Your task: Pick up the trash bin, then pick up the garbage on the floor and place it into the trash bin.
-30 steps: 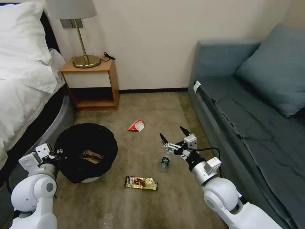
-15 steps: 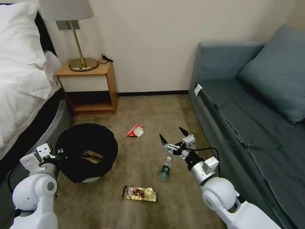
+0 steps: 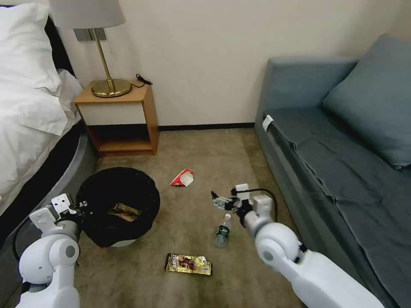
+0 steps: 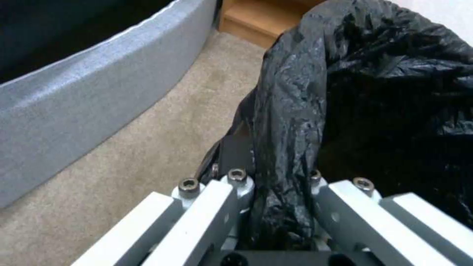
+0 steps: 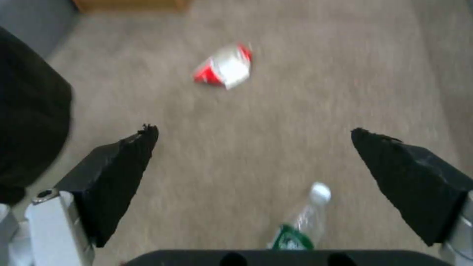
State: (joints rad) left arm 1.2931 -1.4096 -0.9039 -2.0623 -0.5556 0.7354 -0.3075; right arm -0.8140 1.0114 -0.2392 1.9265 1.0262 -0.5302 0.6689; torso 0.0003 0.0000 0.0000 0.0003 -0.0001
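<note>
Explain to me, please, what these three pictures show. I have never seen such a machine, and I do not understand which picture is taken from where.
This is a two-armed robot on wheels in a bedroom. The wide picture comes from a camera on its head, looking down at the beige carpet floor. The other two come from cameras on its wrists.

The left gripper is shut on the rim of the small round white bin with a black bag liner; the left wrist picture shows that liner pinched close up. A tan-brown scrap lies inside the bin.

The right gripper is open above the small clear plastic bottle. On the carpet also lie a red-and-white paper packet and a gold-brown snack wrapper.
</note>
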